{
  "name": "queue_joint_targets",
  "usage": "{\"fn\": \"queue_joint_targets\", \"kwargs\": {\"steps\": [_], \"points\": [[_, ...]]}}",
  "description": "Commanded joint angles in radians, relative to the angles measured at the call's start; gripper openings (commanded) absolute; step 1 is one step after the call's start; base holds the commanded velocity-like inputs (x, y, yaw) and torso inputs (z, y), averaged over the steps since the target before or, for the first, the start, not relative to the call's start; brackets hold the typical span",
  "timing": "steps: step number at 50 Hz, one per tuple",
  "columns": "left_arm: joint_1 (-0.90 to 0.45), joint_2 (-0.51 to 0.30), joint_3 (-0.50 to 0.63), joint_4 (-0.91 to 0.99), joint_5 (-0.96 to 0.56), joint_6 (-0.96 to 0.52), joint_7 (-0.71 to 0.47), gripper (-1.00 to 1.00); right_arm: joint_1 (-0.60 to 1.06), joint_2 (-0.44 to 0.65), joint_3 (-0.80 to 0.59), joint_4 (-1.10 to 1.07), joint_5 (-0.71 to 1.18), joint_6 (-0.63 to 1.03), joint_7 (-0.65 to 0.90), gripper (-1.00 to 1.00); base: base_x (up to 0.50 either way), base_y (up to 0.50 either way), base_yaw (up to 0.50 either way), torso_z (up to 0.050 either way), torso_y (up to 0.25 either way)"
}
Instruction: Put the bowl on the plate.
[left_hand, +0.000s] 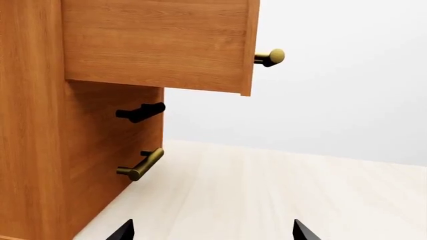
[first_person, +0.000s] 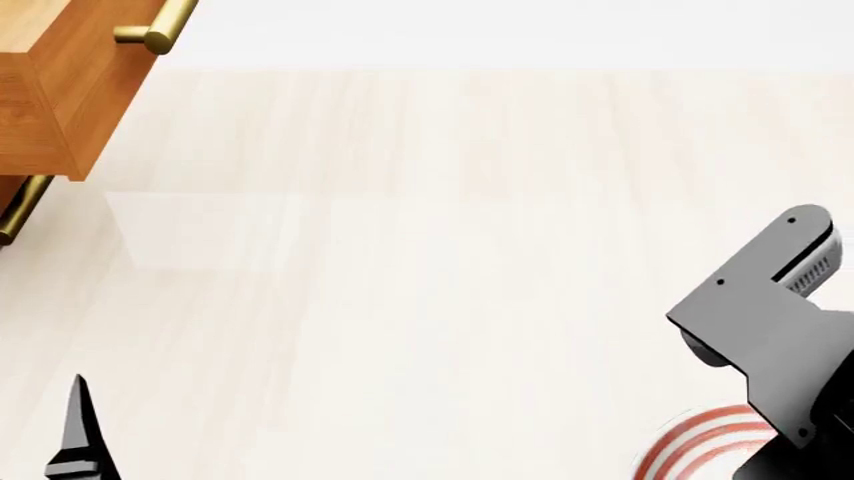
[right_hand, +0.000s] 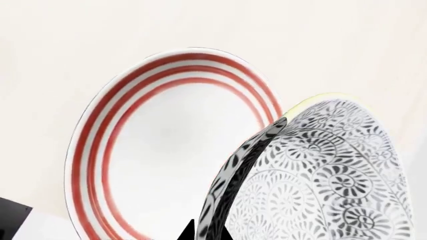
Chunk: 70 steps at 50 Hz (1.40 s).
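**Bowl in right gripper, plate just beyond it**

Working off the right wrist view here. The bowl sits right at my right gripper; 2 dark fingertips show, 1 on each side of its rim, so I judge the gripper is clamped on the rim. The plate lies flat on the table, partly covered by the bowl from this camera. Bowl looks tilted and lifted, overlapping 1 side of the plate, not centred on it. I can't tell if they touch.

In the head view the right arm covers most of the plate; only a bit of red rim peeks out, near edge, my right side. So the right arm owns this.

Left gripper hangs spread apart, holding nothing, facing a wooden cabinet with an out-pulled drawer, well apart from the plate.

Next call as I see it: shift the bowl toward the plate centre, level it, lower.
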Motion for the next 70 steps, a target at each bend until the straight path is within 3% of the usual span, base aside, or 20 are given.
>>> {"fn": "queue_joint_targets", "kwargs": {"steps": [1,27,41,70], "points": [[0.002,-0.004,0.000,0.007,-0.002,-0.001,-0.003,1.00,-0.010,0.004,-0.010,-0.021,-0.029,-0.011,-0.007,-1.00,0.00,0.00,0.00,0.000,0.000],[0.004,-0.007,0.007,0.013,-0.002,-0.002,-0.009,1.00,-0.004,0.017,-0.029,-0.050,-0.007,-0.028,0.006,-1.00,0.00,0.00,0.00,0.000,0.000],[0.004,-0.009,0.009,0.010,0.001,0.001,-0.012,1.00,-0.047,-0.015,-0.002,-0.021,-0.163,-0.060,-0.134,-1.00,0.00,0.00,0.00,0.000,0.000],[0.001,-0.013,0.008,0.007,-0.007,0.003,-0.016,1.00,-0.084,-0.028,-0.026,0.004,-0.184,-0.070,-0.172,-1.00,0.00,0.00,0.00,0.000,0.000]]}}
